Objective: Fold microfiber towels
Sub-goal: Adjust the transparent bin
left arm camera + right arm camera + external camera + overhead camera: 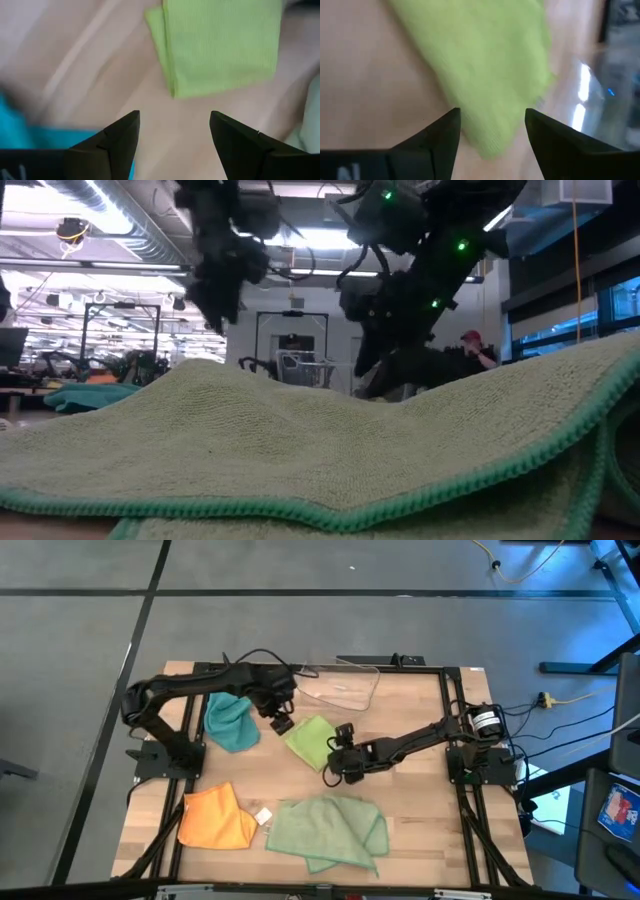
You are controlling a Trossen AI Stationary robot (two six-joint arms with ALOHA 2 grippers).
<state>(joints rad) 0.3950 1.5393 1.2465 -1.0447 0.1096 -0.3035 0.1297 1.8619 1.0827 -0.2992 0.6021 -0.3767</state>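
Grey floor with dark seams surrounds the wooden table (pixel 420 810), which is seen from above inside a black frame. At the table's centre the lime green towel (pixel 310 740) is laid, folded, and both grippers are gathered beside it. The left gripper (pixel 281 723) is held just off the towel's 10 o'clock corner, its jaws spread apart with nothing between them; past its fingers (pixel 117 137) bare wood and the towel's folded edge are shown. The right gripper (pixel 337 752) is set at the towel's 4 o'clock edge, its jaws parted and empty, with the towel's near edge seen between them in the right wrist view. The teal towel (pixel 230 720) is bunched at 10 o'clock from centre, under the left arm. The orange towel (pixel 215 820) is placed at 8 o'clock, and the pale sage green towel (pixel 330 830) is spread loosely at 6 o'clock. A clear plastic bin (pixel 345 685) is stood at 12 o'clock.
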